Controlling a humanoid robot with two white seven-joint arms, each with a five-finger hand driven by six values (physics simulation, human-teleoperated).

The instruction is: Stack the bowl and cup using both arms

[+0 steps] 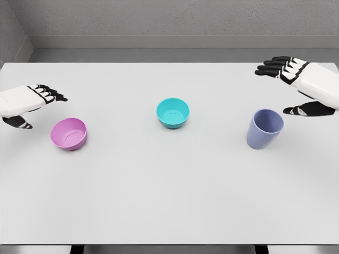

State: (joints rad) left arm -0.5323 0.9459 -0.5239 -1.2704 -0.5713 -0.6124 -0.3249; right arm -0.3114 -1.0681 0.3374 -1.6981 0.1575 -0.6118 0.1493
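A pink bowl [69, 134] sits upright on the white table at the left. A teal bowl [172, 112] stands near the middle. A lavender cup [264, 128] stands upright at the right. My left hand [37, 103] hovers just left of and above the pink bowl, fingers spread, holding nothing. My right hand [293, 84] hangs up and to the right of the cup, fingers extended and thumb apart, not touching it.
The white table [159, 201] fills the view, with its near edge at the bottom and a grey wall behind its far edge.
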